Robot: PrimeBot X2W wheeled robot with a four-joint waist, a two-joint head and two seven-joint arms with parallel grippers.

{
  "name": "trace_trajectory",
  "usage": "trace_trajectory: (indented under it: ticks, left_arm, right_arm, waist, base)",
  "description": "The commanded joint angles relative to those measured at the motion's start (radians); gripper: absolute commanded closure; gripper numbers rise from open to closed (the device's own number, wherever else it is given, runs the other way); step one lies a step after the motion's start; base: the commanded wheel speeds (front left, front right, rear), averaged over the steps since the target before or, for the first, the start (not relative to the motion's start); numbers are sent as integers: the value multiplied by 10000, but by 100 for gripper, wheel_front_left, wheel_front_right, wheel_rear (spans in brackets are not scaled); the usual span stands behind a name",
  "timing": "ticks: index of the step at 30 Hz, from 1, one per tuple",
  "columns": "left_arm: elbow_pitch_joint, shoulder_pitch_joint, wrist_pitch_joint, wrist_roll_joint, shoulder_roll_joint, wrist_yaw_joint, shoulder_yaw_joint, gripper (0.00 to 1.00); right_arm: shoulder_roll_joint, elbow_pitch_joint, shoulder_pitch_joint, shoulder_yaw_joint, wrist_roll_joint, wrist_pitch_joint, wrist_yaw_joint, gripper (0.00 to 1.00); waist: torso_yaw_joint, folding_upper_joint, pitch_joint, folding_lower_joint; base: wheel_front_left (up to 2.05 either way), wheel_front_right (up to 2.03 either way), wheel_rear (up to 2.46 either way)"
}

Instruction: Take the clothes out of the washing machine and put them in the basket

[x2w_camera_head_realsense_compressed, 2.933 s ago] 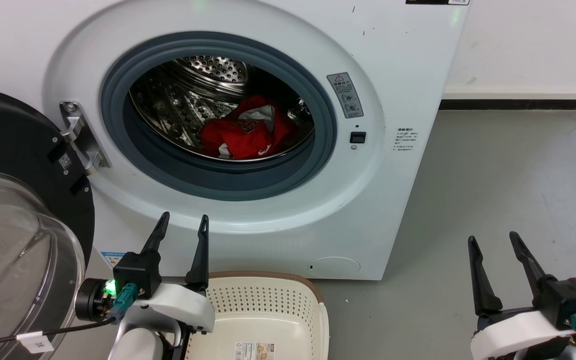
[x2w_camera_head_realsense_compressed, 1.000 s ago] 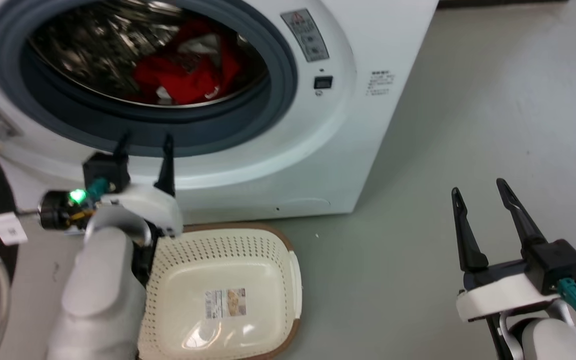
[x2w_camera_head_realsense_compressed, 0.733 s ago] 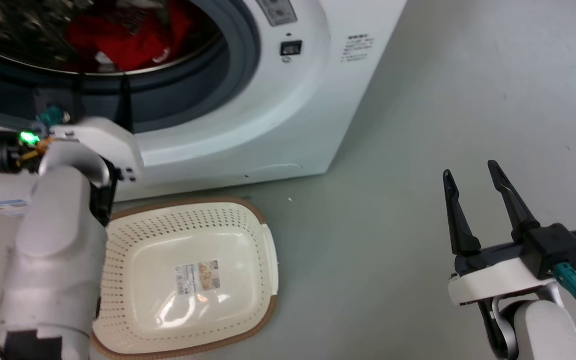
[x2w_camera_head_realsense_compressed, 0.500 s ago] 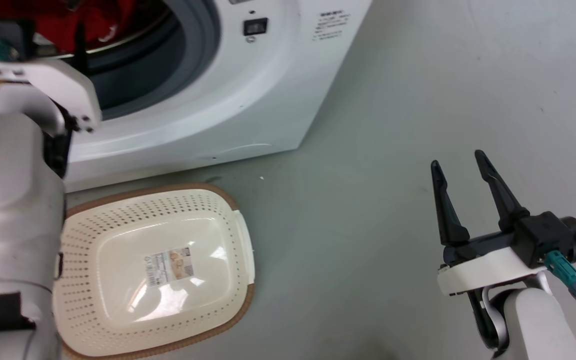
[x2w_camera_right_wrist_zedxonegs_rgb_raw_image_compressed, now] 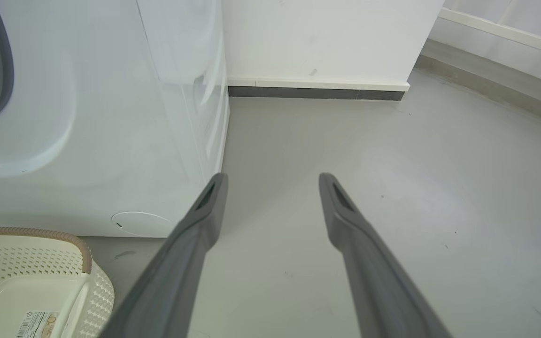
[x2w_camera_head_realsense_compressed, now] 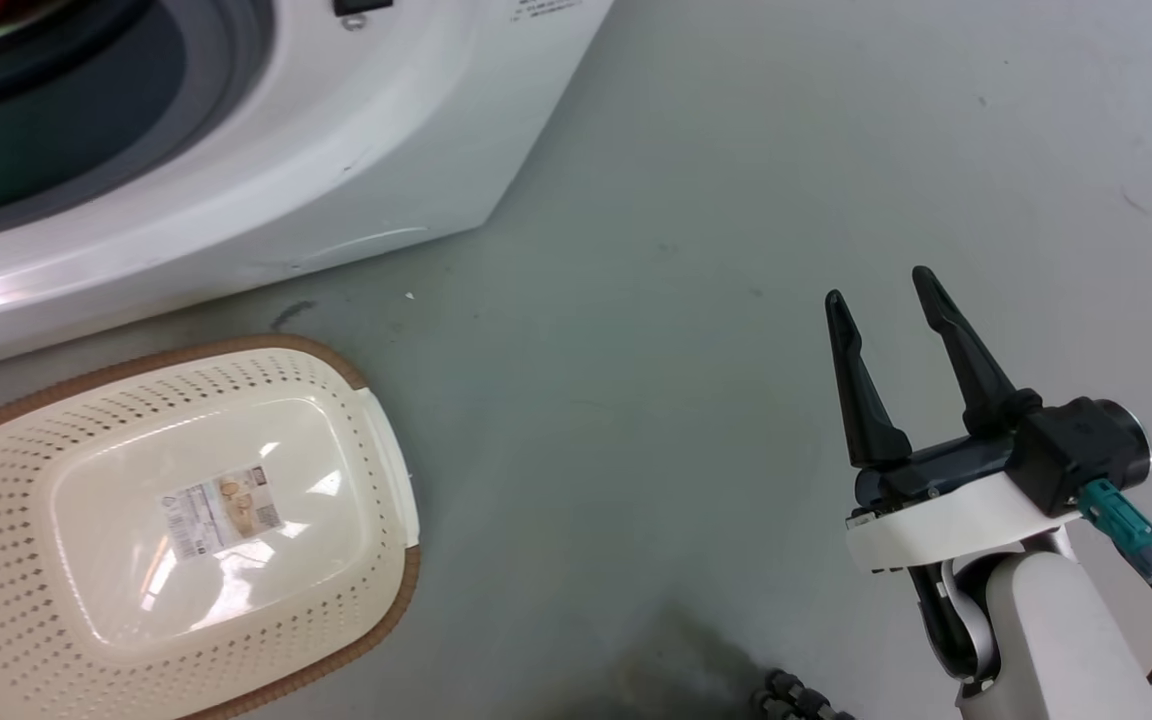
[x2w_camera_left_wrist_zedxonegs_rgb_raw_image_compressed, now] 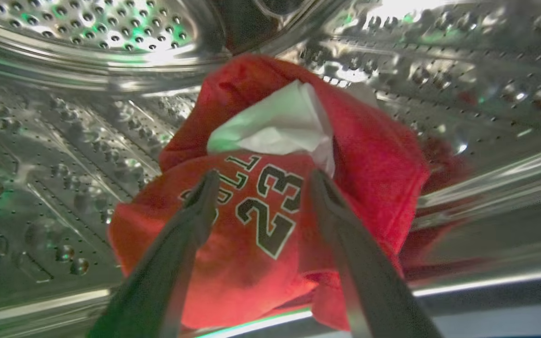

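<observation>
Grabbing the clothes (x2w_camera_left_wrist_zedxonegs_rgb_raw_image_compressed: 270,234) is likely the step in hand. They lie heaped low in the washing machine (x2w_camera_head_realsense_compressed: 386,130) drum. Your left jaws stand apart, tips either side of the printed number (x2w_camera_left_wrist_zedxonegs_rgb_raw_image_compressed: 266,206). Push deeper before closing, pinch a thick fold, and lift clear of the door seal (x2w_camera_head_realsense_compressed: 136,130). The basket (x2w_camera_head_realsense_compressed: 236,385) sits empty on the floor (x2w_camera_head_realsense_compressed: 636,300). Right jaws stand apart.

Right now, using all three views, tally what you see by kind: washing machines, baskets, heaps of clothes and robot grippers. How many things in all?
washing machine: 1
basket: 1
heap of red clothes: 1 (how many garments it holds cannot be told)
grippers: 2, the left gripper and the right gripper
Total: 5
</observation>
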Motion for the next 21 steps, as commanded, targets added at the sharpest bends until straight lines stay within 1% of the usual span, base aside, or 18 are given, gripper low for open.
trace_trajectory:
  ticks: [1,7,11,12,13,14,17,21]
  left_arm:
    - [140,-254,395,-9,155,-7,-127,0]
    - [548,-1054,2654,-595,611,-25,-939,0]
    - [520,-1354,3676,-897,901,-27,-1205,0]
    - [475,-1384,3820,-901,931,-27,-1270,51]
    - [417,-1417,3931,-968,969,-28,-1299,92]
    - [390,-1414,4039,-994,1023,-27,-1310,100]
    - [200,-1276,4131,-1094,1110,39,-1256,100]
    - [-241,-950,3722,-1218,1104,247,-1183,100]
  right_arm:
    - [25,-59,-189,52,89,-31,-8,0]
    - [27,-125,-238,190,245,-32,-7,0]
    - [24,-129,-289,226,322,-33,-7,0]
    - [24,-127,-284,229,327,-33,-7,0]
    - [25,-151,-305,242,323,-33,-7,0]
    - [25,-204,-356,252,343,-33,-7,0]
    - [24,-247,-380,243,357,-28,-8,0]
    - [24,-282,-449,165,300,-29,-8,0]
  waist:
    - [-268,-1,282,-2]
    - [-510,-1,635,-2]
    - [-557,-1,778,-2]
    - [-555,-1,793,-2]
    - [-551,-1,818,-2]
    - [-546,-1,836,-2]
    - [-524,-1,864,-2]
    - [-474,-1,819,-2]
  base:
    - [0,0,0]
    - [0,0,0]
    - [0,0,0]
    - [0,0,0]
    - [0,0,0]
    - [0,0,0]
    - [0,0,0]
    - [0,0,0]
